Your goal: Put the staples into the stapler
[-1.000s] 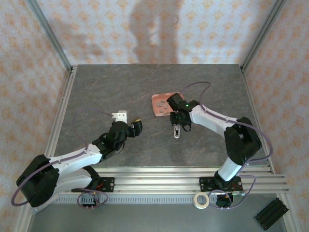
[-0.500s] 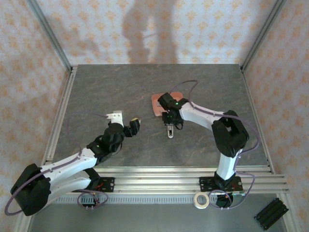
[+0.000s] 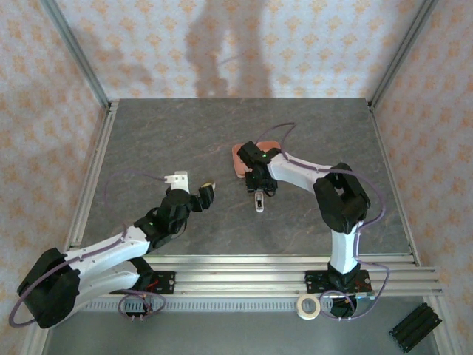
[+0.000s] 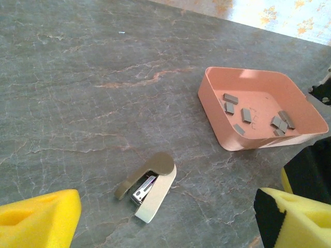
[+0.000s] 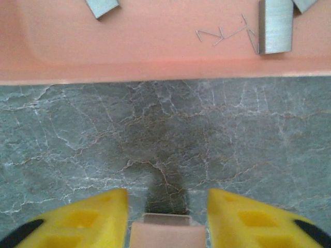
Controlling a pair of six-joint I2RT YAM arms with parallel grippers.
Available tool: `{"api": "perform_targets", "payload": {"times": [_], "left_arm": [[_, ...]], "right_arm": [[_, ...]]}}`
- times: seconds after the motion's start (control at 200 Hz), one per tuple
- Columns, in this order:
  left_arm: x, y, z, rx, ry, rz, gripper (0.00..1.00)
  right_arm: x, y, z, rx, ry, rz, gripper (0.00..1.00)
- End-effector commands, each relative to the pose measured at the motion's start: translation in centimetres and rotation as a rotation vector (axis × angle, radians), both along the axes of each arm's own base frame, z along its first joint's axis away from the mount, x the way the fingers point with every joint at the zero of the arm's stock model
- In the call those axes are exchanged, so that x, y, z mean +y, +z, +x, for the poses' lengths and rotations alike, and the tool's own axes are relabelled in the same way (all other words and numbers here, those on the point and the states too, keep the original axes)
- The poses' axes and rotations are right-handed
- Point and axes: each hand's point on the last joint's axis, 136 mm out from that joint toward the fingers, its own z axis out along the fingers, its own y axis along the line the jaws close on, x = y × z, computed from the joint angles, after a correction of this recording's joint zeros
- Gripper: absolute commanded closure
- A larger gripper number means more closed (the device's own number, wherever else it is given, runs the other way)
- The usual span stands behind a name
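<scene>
We see a big grey surface (image 3: 185, 133) with thin cracks like stone. Two arms sit at its near edge. The left arm (image 3: 111, 248) reaches up toward the middle. The right arm (image 3: 310, 171) bends over to the left, to the pink tray (image 4: 213, 118).

The left pincer (image 4: 166, 214) is wide open. Its yellow fingers (image 4: 39, 219) stand far apart and nothing is between them. It hangs above the surface and points at the stapler (image 4: 154, 190) and the tray.

The right pincer (image 5: 166, 200) points down at the bare surface, just beside a long wall of the tray. Its yellow fingers are a bit apart. A small pale pink piece (image 5: 165, 235) shows between them at the very bottom of the right wrist view. We cannot tell what it is. We also cannot tell if the pincer grips it or not.

The tray is a low box with round corners. It sits flat on the surface.

The stapler lies on the surface near the tray but not touching it, on the side nearer the left pincer. Its top flap is lifted up, and we see shiny metal inside.

The staples (image 4: 247, 114) are little grey blocks. They lie loose on the floor of the tray, some apart and some side by side. A few thin single wires (image 5: 227, 33) lie there too.
</scene>
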Motion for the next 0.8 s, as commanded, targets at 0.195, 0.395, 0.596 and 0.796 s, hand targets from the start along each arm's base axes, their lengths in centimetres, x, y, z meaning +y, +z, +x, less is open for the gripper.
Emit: {"api": "perform_targets", "payload": {"times": [0.195,0.395,0.596,0.796], "left_arm": [[3.0,0.8,0.6,0.001,0.134,-0.034,0.07],[5.8,-0.9,0.6,0.131,0.219,-0.102,0.06],[7.8,-2.3,0.4,0.206,0.275,-0.169,0.05],[9.5,-2.8,0.1,0.216,0.331,-0.183,0.05]], "right_arm": [[-0.4,8.1,0.9,-0.150,0.012,0.018,0.41],[4.0,11.7,0.9,-0.244,0.210,0.111,0.33],[9.0,9.9,0.2,-0.218,0.527,0.098,0.23],[11.8,7.2,1.2,-0.144,0.650,0.036,0.20]]}}
